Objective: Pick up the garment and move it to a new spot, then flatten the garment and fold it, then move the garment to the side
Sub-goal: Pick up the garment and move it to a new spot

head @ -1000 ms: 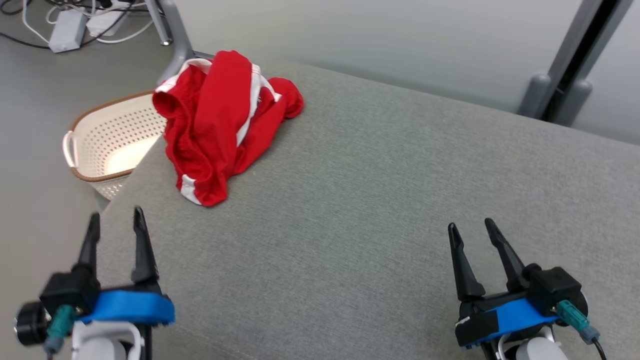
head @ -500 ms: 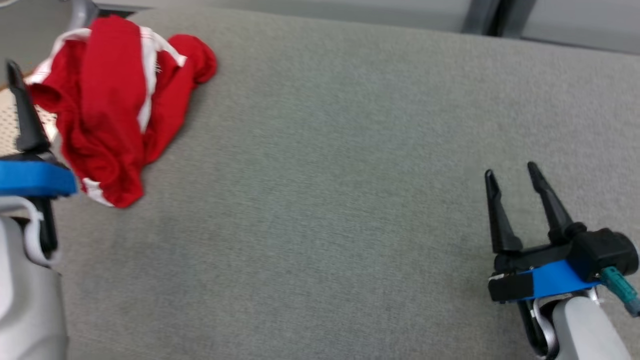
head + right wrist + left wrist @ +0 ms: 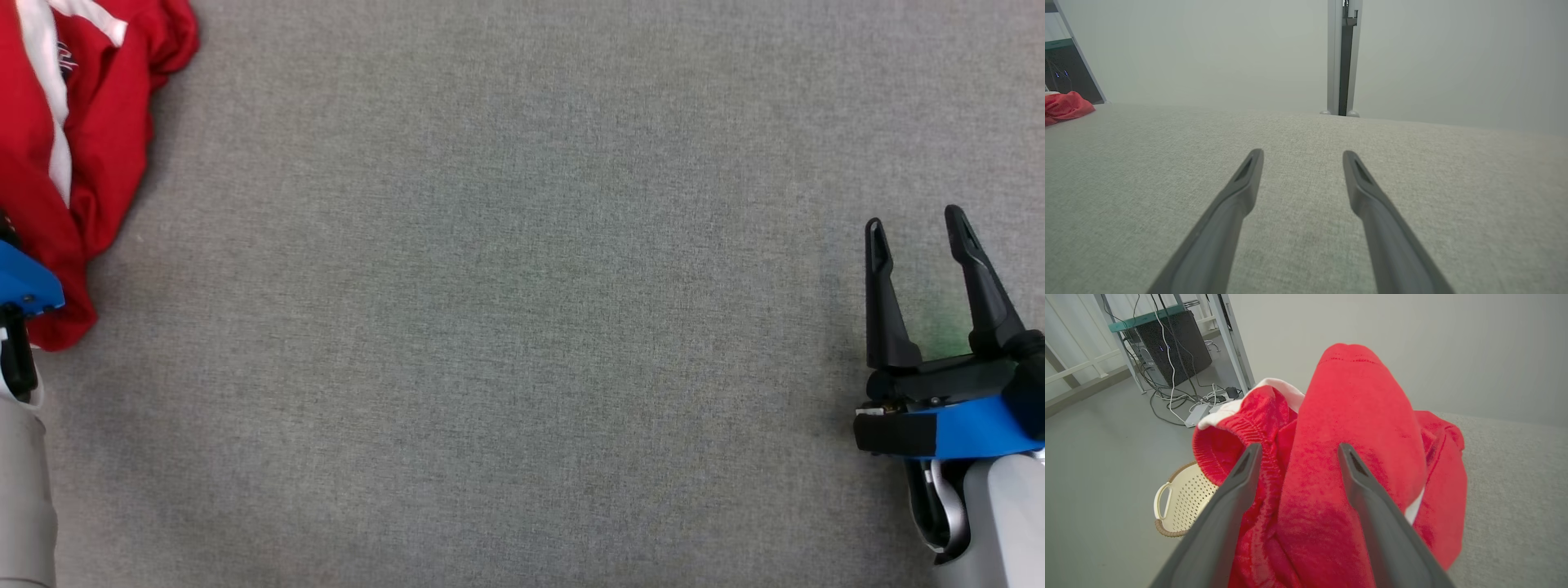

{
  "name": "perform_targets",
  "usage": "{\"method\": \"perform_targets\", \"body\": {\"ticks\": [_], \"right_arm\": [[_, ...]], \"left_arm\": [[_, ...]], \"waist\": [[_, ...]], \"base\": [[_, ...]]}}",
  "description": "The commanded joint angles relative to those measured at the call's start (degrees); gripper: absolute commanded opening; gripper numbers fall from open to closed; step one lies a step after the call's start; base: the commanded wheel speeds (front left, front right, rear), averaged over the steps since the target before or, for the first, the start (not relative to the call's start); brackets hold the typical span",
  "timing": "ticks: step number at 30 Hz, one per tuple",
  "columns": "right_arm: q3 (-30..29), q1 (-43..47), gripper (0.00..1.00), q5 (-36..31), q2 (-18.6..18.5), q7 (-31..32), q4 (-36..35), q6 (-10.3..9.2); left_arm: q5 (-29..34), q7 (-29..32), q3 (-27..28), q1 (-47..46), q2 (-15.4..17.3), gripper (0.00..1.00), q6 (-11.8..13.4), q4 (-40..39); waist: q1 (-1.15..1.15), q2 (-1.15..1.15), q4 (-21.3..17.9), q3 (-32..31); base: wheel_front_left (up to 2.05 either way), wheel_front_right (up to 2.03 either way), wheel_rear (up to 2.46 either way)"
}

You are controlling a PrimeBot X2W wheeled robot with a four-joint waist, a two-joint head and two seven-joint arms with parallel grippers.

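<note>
Broadly, a grey fabric surface [image 3: 522,343] spans the head view. At the upper left of that view lies the red garment [image 3: 90,122], crumpled in a heap with white stripes (one fold humps up high in the left wrist view), close to the surface's edge. Beyond that edge, down on the floor, sits a cream perforated basket [image 3: 1182,498], partly hidden behind the cloth. The right gripper [image 3: 914,216] hovers over bare fabric, well apart from the garment, fingers spread and holding nothing. The left gripper [image 3: 1296,451] points at the heap, fingers parted with red cloth showing between them; whether they touch it is unclear.
</note>
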Motion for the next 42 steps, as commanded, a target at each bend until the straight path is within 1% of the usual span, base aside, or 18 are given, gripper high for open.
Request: {"method": "perform_targets", "body": {"ticks": [1, 4, 9, 12, 13, 14, 15, 20, 25, 28, 29, 31, 33, 42], "right_arm": [[-0.33, -0.64, 1.00, -0.42, -0.38, -0.04, -0.57, -0.02], [-0.76, -0.61, 1.00, -0.49, -0.62, -0.04, -0.82, -0.02], [-0.84, -0.92, 1.00, -0.63, -0.72, -0.04, -0.82, -0.02], [-0.54, -1.11, 1.00, -0.80, -0.47, -0.04, -0.74, -0.02], [-0.47, -1.15, 1.00, -0.86, -0.35, -0.04, -0.70, -0.02], [-0.41, -1.14, 1.00, -0.97, -0.25, -0.04, -0.68, -0.02], [-0.36, -1.15, 1.00, -1.06, -0.18, -0.04, -0.63, -0.02], [-0.45, -1.10, 1.00, -0.76, 0.03, -0.04, -0.34, -0.02], [-0.23, -1.03, 1.00, -0.45, 0.91, -0.04, 0.57, -0.02], [0.05, -0.85, 1.00, -0.04, 1.59, -0.04, 1.23, -0.02], [0.05, -0.85, 1.00, -0.04, 1.59, -0.04, 1.23, -0.02], [0.19, -0.68, 1.00, 0.13, 2.12, -0.04, 1.76, -0.02], [0.30, -0.60, 1.00, 0.49, 2.66, -0.04, 2.15, -0.02], [0.50, 0.54, 1.00, 1.62, 5.47, -0.04, 4.01, -0.02]], "left_arm": [[-0.51, 0.03, 0.50, -0.92, 0.56, 1.00, 0.46, 2.19], [-1.05, 0.04, 0.78, -1.27, 0.29, 1.00, 0.62, 6.74], [-2.21, 1.07, 0.37, -2.93, -0.76, 1.00, -0.97, 14.50], [-2.52, 1.04, 0.00, -3.76, -1.22, 1.00, -1.70, 17.35], [-2.69, 1.05, -0.08, -4.05, -1.35, 0.86, -1.81, 18.00], [-2.73, 0.97, -0.23, -4.33, -1.29, 0.36, -1.98, 18.40], [-2.69, 0.81, -0.41, -4.59, -1.24, 0.00, -1.97, 18.66], [-2.96, 0.29, -0.82, -5.59, -0.90, 0.00, -2.37, 18.91], [-2.23, -0.16, -1.60, -5.32, -0.65, 0.00, -1.85, 16.92], [-1.58, -0.15, -1.81, -4.78, -0.73, 0.00, -1.52, 11.91], [-1.58, -0.15, -1.81, -4.78, -0.73, 0.00, -1.52, 11.91], [-1.45, -0.08, -1.89, -4.24, -1.35, 0.00, -1.46, 8.10], [-0.77, -0.09, -2.21, -3.79, -1.08, 0.00, -1.40, 4.23], [2.49, -0.07, -5.79, -4.48, -0.34, 0.00, -3.03, -9.92]], "waist": [[-0.01, 0.00, -0.37, 1.36], [-0.01, 0.00, -0.15, 2.13], [-0.01, 0.00, 0.16, 2.89], [-0.01, 0.00, 0.24, 2.96], [-0.01, 0.00, 0.25, 2.92], [-0.01, 0.00, 0.24, 2.85], [-0.01, 0.00, 0.22, 2.76], [-0.01, 0.00, 0.09, 1.87], [-0.01, 0.00, -0.36, -0.19], [-0.01, 0.00, -0.88, -1.92], [-0.01, 0.00, -0.88, -1.92], [-0.01, 0.00, -1.31, -3.27], [-0.01, 0.00, -1.87, -4.53], [-0.01, 0.00, -6.18, -10.32]], "base": [[0.00, 0.00, 0.00], [0.00, 0.00, 0.00], [0.00, 0.00, 0.00], [0.00, 0.00, 0.00], [0.00, 0.00, 0.00], [0.00, 0.00, 0.00], [0.00, 0.00, 0.00], [0.00, 0.00, 0.00], [0.00, 0.00, 0.00], [0.00, 0.00, 0.00], [0.00, 0.00, 0.00], [0.00, 0.00, 0.00], [0.00, 0.00, 0.00], [0.00, 0.00, 0.00]]}}
